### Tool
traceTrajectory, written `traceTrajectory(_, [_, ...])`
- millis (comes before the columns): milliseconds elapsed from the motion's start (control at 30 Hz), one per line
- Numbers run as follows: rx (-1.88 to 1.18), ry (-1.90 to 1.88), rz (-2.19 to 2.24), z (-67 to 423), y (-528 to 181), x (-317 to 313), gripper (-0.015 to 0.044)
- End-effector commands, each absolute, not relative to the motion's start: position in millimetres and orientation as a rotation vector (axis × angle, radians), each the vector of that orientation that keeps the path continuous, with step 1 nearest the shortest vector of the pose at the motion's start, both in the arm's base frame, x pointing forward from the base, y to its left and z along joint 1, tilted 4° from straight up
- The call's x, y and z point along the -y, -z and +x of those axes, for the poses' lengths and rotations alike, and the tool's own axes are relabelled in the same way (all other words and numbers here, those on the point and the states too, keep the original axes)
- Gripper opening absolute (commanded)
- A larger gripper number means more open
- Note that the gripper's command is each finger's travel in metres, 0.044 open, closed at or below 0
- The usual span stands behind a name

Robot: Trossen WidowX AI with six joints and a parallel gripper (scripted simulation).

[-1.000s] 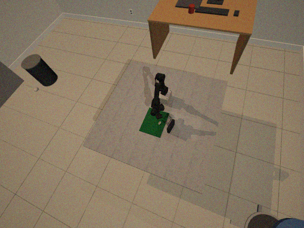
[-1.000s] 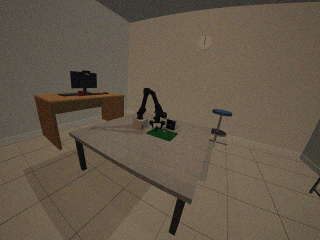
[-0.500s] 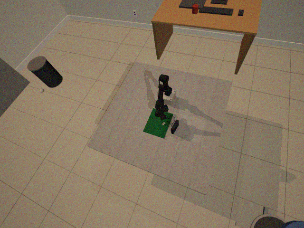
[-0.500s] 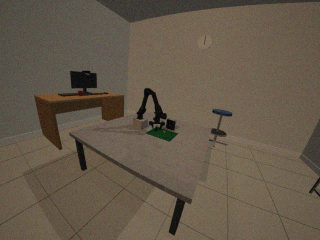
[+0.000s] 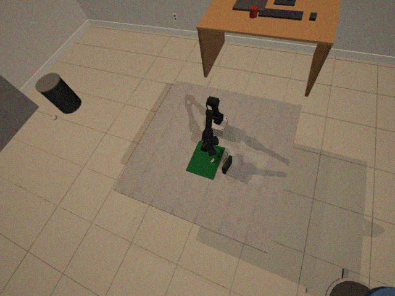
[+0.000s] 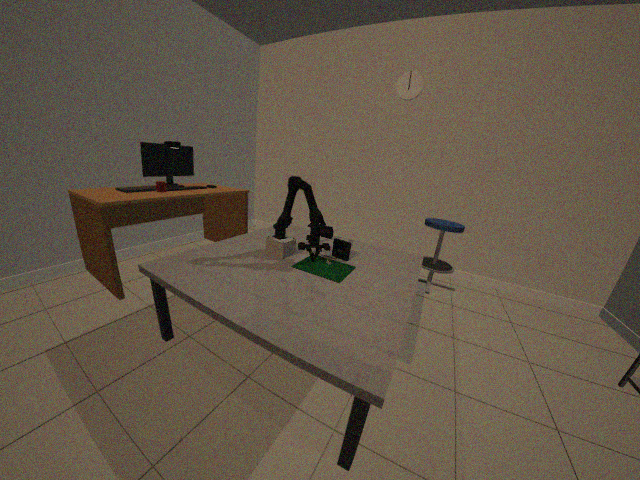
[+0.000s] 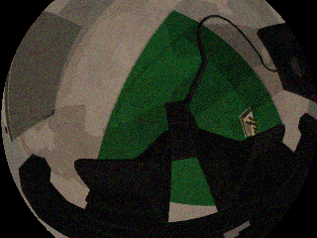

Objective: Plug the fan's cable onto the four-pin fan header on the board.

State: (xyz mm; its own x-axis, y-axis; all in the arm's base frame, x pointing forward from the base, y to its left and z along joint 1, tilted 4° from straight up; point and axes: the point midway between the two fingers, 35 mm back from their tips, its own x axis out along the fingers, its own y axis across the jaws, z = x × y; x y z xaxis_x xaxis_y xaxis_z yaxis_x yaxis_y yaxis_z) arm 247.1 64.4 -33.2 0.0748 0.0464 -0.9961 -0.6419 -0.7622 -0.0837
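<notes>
The green board [image 5: 199, 164] [image 6: 333, 272] [image 7: 136, 94] lies on the grey table. The small pale four-pin header [image 5: 212, 160] [image 6: 328, 262] [image 7: 249, 124] stands on it, with its pins visible and no plug on it. My gripper [image 6: 313, 257] [image 7: 178, 133] is low over the board, shut on the dark plug [image 7: 179, 121]. The header is to the right of the plug in the wrist view. The black cable [image 7: 202, 55] runs from the plug to the black fan [image 5: 227, 164] [image 6: 341, 249] [image 7: 295, 59], which stands upright beside the board. The plug's underside is hidden.
The arm's pale base block [image 6: 280, 248] stands on the table [image 5: 159, 153] [image 6: 289, 310] behind the board. The fan stands close to the board's edge, with the cable looping over that edge. A wooden desk [image 5: 271, 28] [image 6: 155, 206] and a blue stool [image 6: 444, 225] are away from the table.
</notes>
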Motion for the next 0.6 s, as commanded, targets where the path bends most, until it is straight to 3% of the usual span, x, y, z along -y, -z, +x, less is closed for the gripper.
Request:
traceTrajectory(0, [-0.588,-1.738,-1.843,247.3,33.0,-64.4,0.0])
traceTrajectory(200, [-0.599,-1.738,-1.842,244.3,-14.9,-62.6,0.0])
traceTrajectory(567, [-0.713,-1.642,-1.734,248.3,-17.0,-66.4,0.0])
